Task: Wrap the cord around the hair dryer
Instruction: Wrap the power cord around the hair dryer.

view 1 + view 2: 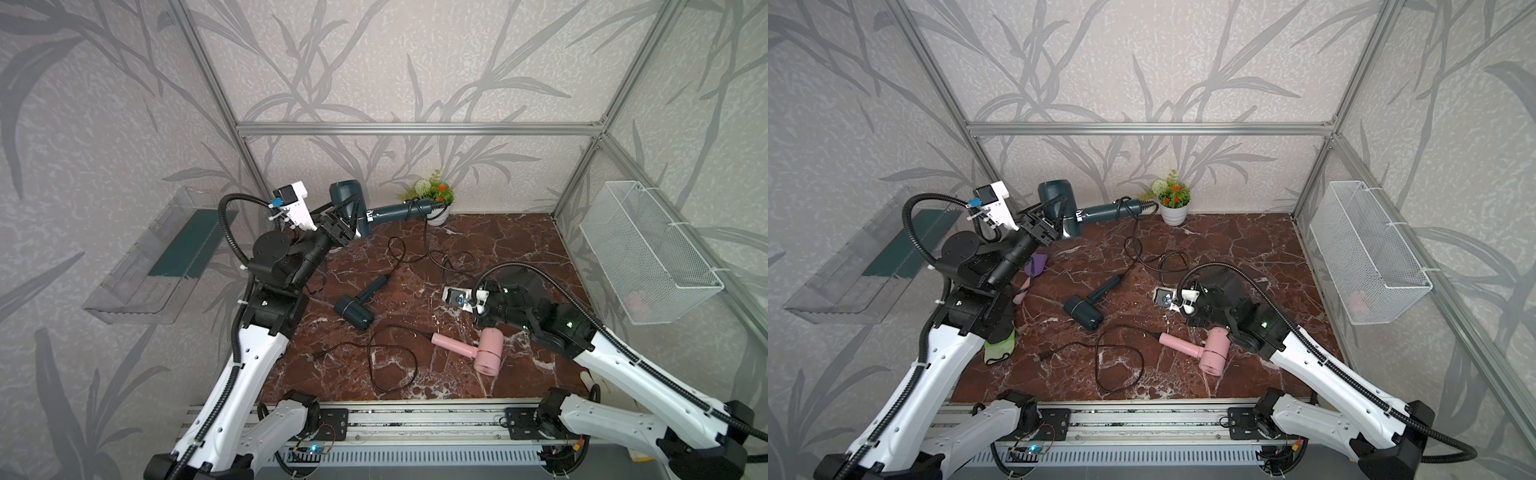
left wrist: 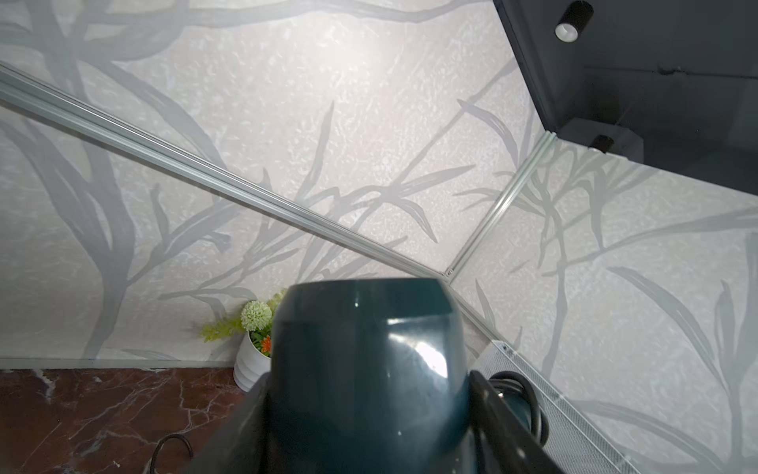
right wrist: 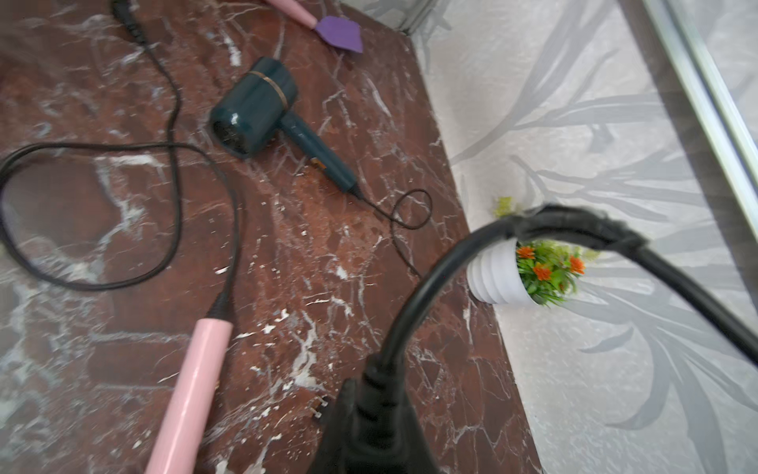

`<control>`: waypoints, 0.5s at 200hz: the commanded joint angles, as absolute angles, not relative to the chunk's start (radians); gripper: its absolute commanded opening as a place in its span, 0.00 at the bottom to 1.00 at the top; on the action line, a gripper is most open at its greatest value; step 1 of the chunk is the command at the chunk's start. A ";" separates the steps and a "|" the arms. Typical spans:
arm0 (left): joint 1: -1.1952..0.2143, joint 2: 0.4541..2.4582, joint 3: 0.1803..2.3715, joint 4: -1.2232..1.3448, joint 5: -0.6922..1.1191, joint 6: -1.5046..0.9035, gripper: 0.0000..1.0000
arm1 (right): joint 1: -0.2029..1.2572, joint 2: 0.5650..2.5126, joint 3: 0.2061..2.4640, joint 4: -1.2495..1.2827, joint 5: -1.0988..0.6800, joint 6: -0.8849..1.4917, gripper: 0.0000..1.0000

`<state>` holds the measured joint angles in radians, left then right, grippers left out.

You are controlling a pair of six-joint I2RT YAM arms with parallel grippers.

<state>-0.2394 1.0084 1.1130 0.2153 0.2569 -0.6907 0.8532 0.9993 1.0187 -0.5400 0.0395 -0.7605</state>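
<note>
The left gripper (image 1: 348, 220) is clamped across the fat barrel of the large dark teal plastic hair dryer (image 1: 345, 192), its jaws spread on either side of the body, as the left wrist view shows. It holds the hair dryer raised off the reddish-brown marble table (image 1: 519, 237), near the back wall. The dryer's handle points sideways toward the small white pot of artificial flowers (image 1: 437, 208) against the back wall. Its black cord (image 3: 574, 217) lies in a loop or two round the handle near its far end. From there it drops to the table and runs in loose curves toward the right arm. The right gripper (image 3: 369, 435) sits low over the middle of the table with its jaws nearly together, pinching the plug end of that cord. The cord arches up and away from it in the right wrist view. A small dark teal hair dryer (image 1: 353, 311) lies on its side mid-table, its thin cord trailing. A pink hair dryer (image 1: 486, 353) lies nearer the front, just beside the right arm, with its own cord looped across the table. A white wire mesh basket (image 1: 648, 257) hangs on the right wall.
</note>
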 commanded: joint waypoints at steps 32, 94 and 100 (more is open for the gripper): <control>-0.235 1.112 1.154 0.206 0.033 -0.553 0.00 | 1.045 0.949 1.162 -0.741 0.289 -0.863 0.00; -0.272 1.309 1.353 -0.323 0.229 -0.213 0.00 | 1.095 1.099 1.601 -0.813 0.405 -1.187 0.00; -0.284 1.330 1.371 -0.366 0.248 -0.189 0.00 | 1.095 1.118 1.643 -0.811 0.400 -1.217 0.00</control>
<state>-0.2470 1.2758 1.2591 -0.1371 0.1406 -0.3641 1.0882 1.0473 1.5002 -0.7757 0.3618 -1.0195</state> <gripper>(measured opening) 0.626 0.128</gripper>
